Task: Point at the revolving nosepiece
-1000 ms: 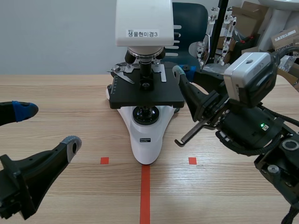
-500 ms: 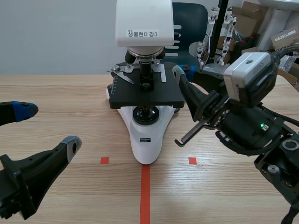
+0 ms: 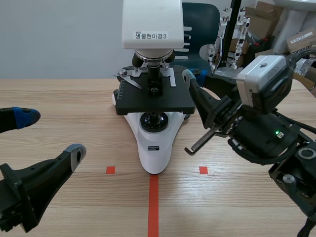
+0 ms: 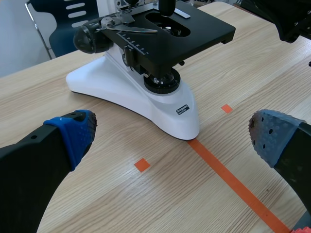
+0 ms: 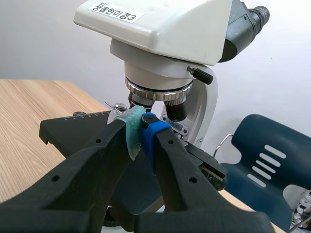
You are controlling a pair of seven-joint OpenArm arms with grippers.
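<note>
A white microscope (image 3: 152, 29) with a black stage (image 3: 153, 98) stands at the table's middle. Its revolving nosepiece (image 3: 152, 57) sits under the white head, and in the right wrist view the nosepiece (image 5: 158, 92) shows as a ringed metal disc with objectives (image 5: 176, 108) below. My right gripper (image 5: 142, 127) is shut, its pads touching, with the tips just below and in front of the nosepiece; in the scene view the right gripper (image 3: 187, 75) lies beside the stage's right edge. My left gripper (image 3: 49, 133) is open at the near left, well short of the microscope base (image 4: 146, 99).
A blue chair (image 3: 200, 19) stands behind the microscope. Cardboard boxes (image 3: 276, 19) and equipment fill the back right. Orange-red tape marks (image 3: 153, 202) lie on the wooden table in front of the base.
</note>
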